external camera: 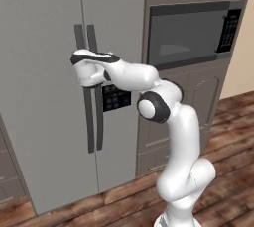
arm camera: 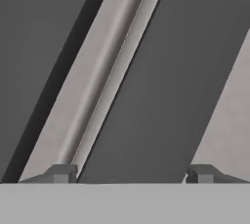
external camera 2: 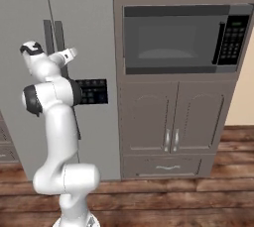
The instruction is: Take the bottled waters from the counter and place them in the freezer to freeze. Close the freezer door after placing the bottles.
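My pincer (arm camera: 132, 173) stands wide at the freezer (external camera: 44, 72) handles, holding nothing.

In the hand view a dark handle bar (arm camera: 161, 81) lies between my two finger tips (arm camera: 61, 173), and beside it run the pale door seam and the other dark handle. To do this step well, I judge I should keep that one bar centred, push in until both tips pass behind it, close firmly, then pull along the door's arc without letting the grip twist off. The left base view shows my hand against the pair of handles (external camera: 85, 47), above the black dispenser panel (external camera: 116, 97), though which bar I straddle is hard to tell there. The right base view adds the microwave (external camera 2: 173, 37) to the right. Both doors look shut.
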Controlling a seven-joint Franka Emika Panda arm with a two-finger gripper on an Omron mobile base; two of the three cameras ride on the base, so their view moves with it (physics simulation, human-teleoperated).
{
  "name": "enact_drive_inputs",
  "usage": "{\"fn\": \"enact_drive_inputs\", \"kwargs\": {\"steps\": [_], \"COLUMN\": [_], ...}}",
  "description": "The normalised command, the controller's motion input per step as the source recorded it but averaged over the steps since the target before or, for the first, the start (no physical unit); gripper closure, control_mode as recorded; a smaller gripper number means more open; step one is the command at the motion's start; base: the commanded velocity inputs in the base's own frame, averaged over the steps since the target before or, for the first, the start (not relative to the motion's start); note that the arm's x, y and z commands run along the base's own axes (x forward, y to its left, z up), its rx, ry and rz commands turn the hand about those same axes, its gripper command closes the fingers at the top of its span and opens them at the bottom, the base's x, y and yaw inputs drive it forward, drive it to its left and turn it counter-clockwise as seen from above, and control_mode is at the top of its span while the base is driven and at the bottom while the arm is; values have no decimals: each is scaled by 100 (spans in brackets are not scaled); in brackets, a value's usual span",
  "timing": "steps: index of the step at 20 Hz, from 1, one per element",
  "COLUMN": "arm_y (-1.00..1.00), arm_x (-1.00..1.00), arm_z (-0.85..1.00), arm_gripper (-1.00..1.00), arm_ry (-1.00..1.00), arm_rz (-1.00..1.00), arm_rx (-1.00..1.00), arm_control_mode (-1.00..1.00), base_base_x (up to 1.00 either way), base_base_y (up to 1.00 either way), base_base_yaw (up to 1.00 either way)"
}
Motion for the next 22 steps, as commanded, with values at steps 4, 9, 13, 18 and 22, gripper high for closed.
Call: {"fn": "enact_drive_inputs", "kwargs": {"steps": [4, 9, 13, 18, 22], "arm_y": [35, 35, 42, 6, 0], "arm_x": [100, 100, 100, 55, 0], "arm_z": [-88, -96, -100, -42, 0], "arm_gripper": [-100, -100, -100, -100, -100], "arm_ry": [-2, -7, -13, -5, 0], "arm_rz": [-40, -34, -29, -15, 0], "arm_rx": [-30, -31, -33, -13, 0], "arm_control_mode": [-100, -100, -100, -100, -100], "base_base_x": [0, 0, 0, 0, 0], "base_base_y": [0, 0, 0, 0, 0], "base_base_yaw": [0, 0, 0, 0, 0]}}
